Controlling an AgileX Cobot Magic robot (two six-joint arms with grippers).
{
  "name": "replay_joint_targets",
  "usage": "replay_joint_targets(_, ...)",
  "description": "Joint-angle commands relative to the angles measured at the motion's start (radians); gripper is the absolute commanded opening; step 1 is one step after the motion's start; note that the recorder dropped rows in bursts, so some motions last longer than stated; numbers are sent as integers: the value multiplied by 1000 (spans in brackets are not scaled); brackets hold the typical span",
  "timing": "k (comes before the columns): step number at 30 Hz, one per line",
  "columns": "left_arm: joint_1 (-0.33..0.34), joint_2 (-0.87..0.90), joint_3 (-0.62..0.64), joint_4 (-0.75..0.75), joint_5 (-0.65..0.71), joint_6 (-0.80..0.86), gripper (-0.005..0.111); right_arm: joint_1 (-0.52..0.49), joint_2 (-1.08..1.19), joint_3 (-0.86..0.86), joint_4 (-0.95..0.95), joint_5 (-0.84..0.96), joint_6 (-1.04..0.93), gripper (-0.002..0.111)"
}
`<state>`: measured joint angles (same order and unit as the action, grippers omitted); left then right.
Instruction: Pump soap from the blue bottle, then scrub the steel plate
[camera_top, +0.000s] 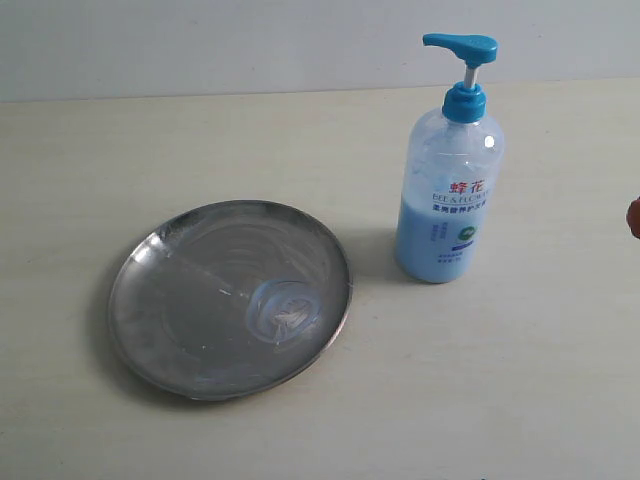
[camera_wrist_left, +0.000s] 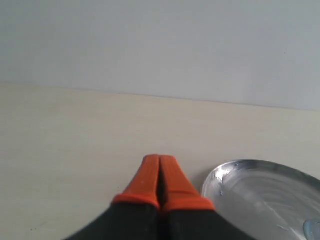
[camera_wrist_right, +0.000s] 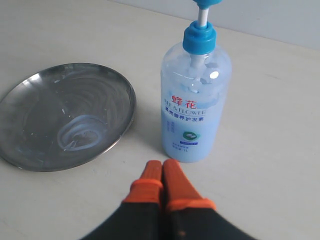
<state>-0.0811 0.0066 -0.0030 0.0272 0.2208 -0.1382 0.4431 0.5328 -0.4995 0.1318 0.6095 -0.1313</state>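
On my screens the left gripper (camera_wrist_left: 159, 165) had its two orange fingers pressed together along their whole length, with no gap and nothing held between them. It pointed almost level across the table (camera_top: 500, 400) toward the pale wall (camera_top: 200, 40). The plate (camera_wrist_left: 260, 197) lay well below its tips, off to one side and not touching them. The right gripper (camera_wrist_right: 161, 167) was closed in the same way, finger against finger, and it was empty too. Its wrist was tilted downward and the tips aimed at the foot of the bottle (camera_top: 447, 200), high above the table and well short of it. The bottle stood upright on the table, to the right of the plate in the exterior view, with a strip of bare table between them. Its blue pump head was fully up and the spout pointed toward the plate side. The blue liquid filled only the lower part of it. The plate rested flat on the table. The soap (camera_top: 285, 312) was a whitish-blue swirl on the floor of the plate, on the side nearer to the bottle, and thin curved streaks ran over the rest of the metal. At the right edge of the exterior view I saw a small red spot (camera_top: 634, 216), too little of it for me to say what it was.
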Motion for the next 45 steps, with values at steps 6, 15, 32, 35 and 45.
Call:
replay_joint_targets(6, 3, -7, 3, 11, 117, -11, 0, -1, -8, 4, -5, -12, 1, 0)
replay_joint_targets(15, 3, -7, 3, 11, 131, -38, 0, -1, -8, 4, -5, -12, 1, 0)
replay_joint_targets(32, 3, -7, 3, 11, 134, -30, 0, -1, -8, 4, -5, -12, 1, 0)
replay_joint_targets(35, 3, -7, 3, 11, 134, -30, 0, -1, -8, 4, -5, -12, 1, 0)
replay_joint_targets(45, 3, -7, 3, 11, 134, -30, 0, -1, -8, 4, -5, -12, 1, 0)
